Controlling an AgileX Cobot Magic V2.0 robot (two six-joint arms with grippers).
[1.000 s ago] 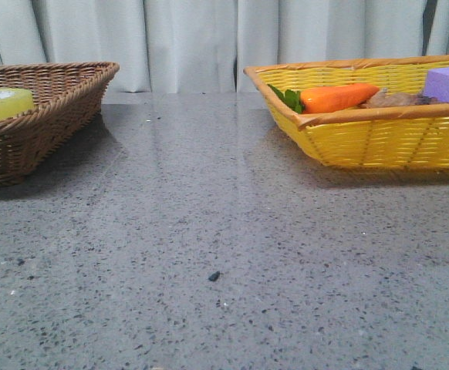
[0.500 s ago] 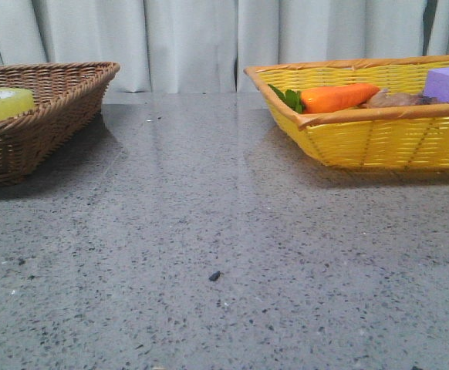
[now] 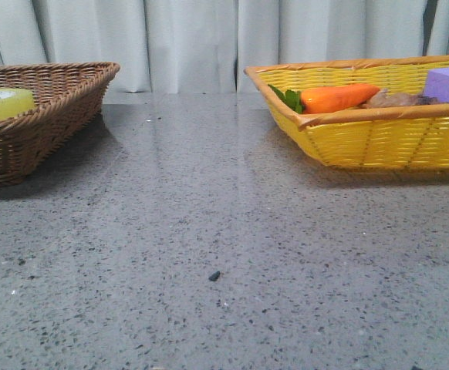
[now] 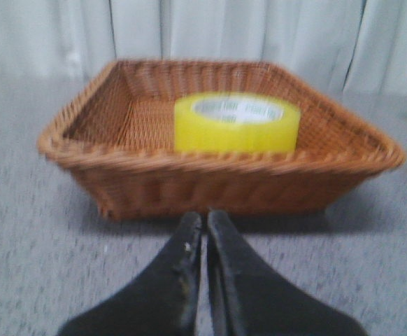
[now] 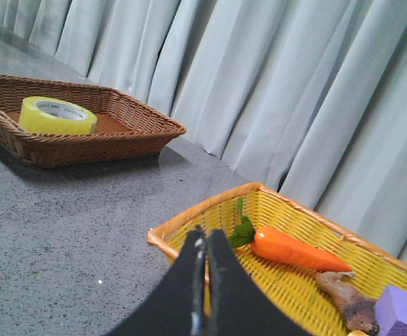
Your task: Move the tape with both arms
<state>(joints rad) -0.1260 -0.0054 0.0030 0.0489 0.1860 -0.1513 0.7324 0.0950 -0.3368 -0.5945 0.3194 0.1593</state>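
The yellow tape roll (image 3: 3, 102) lies flat in the brown wicker basket (image 3: 62, 100) at the far left of the table. It also shows in the left wrist view (image 4: 236, 124) and the right wrist view (image 5: 56, 116). My left gripper (image 4: 205, 218) is shut and empty, on the near side of the brown basket (image 4: 217, 185), a little short of its rim. My right gripper (image 5: 205, 235) is shut and empty, by the near corner of the yellow basket (image 5: 189, 224). Neither gripper shows in the front view.
The yellow wicker basket (image 3: 379, 139) at the right holds an orange carrot toy (image 3: 339, 97), a brown piece (image 3: 398, 99) and a purple block (image 3: 448, 82). Grey speckled table (image 3: 209, 231) lies between the baskets. White curtains hang behind.
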